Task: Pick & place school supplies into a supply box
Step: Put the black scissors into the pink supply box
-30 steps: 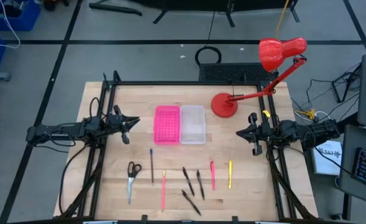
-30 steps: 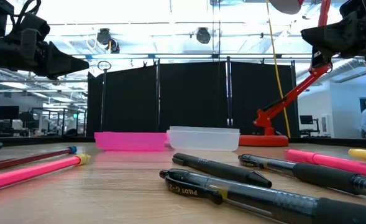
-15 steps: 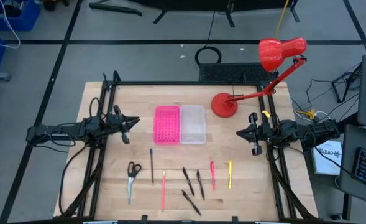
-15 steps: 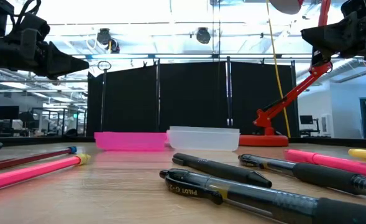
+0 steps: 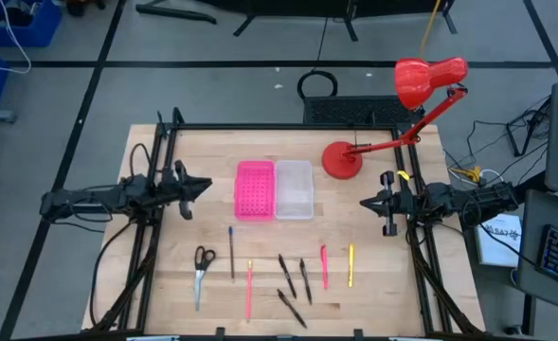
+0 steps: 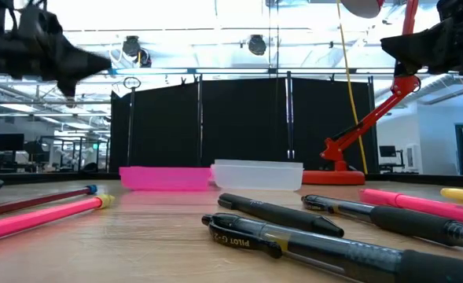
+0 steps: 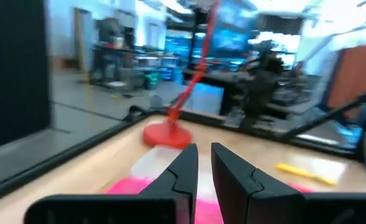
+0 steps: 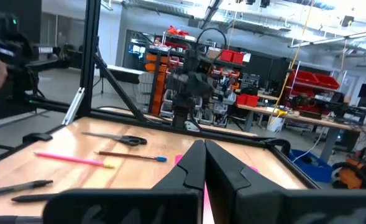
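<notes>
Left gripper (image 5: 201,183): fingers nearly together with a narrow gap, holding nothing; raised above the table's left side, pointing toward the pink perforated tray (image 5: 254,189).
Right gripper (image 5: 366,202): fingers closed tip to tip, empty; raised at the table's right side, waiting.
Supply box (image 5: 294,188): translucent, touching the pink tray's right edge, mid-table; looks empty.
Scissors (image 5: 203,262): front left of the table, well apart from the box.
Pens and pencils (image 5: 304,279): a loose row along the front edge, each lying flat and separate.
Handling: judged light, stiff, thin and prone to roll; grip each across mid-shaft. Take the scissors near the pivot.
View differences: the high view shows the layout; the low view shows both trays' low walls and a printed black pen (image 6: 310,245); the left wrist view is blurred.
</notes>
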You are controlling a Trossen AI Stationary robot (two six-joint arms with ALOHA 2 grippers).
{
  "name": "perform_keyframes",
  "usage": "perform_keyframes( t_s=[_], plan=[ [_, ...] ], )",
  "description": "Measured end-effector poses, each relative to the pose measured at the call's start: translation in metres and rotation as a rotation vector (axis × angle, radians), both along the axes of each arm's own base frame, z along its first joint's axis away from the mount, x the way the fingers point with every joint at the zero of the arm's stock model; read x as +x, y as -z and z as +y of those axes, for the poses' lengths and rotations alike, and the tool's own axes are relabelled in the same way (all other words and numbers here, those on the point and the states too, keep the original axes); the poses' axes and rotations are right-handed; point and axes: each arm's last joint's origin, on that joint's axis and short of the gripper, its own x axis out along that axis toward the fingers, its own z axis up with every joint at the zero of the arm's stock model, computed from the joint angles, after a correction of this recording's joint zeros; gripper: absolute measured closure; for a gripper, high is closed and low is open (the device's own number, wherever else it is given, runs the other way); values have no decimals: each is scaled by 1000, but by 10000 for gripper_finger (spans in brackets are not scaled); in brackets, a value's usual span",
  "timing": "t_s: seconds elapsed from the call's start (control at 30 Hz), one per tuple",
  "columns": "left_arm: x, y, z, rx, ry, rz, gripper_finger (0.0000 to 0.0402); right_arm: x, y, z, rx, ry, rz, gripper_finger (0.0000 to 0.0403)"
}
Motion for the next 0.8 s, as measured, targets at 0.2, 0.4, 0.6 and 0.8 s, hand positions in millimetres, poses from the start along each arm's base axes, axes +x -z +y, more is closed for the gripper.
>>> perform_keyframes(
  t_s=[0.2,0.4,0.6,0.8],
  plan=[
    [10,-34,-10,-90,-104,244,350,0,2,0,4,-1,19,403],
    [51,-73,-34,-365,-250,551,350,0,3,0,3,-2,29,403],
    [85,-92,-62,-652,-497,853,350,0,3,0,30,-7,34,403],
    [107,-89,-94,-825,-635,1051,350,0,3,0,81,-12,35,403]
  ],
)
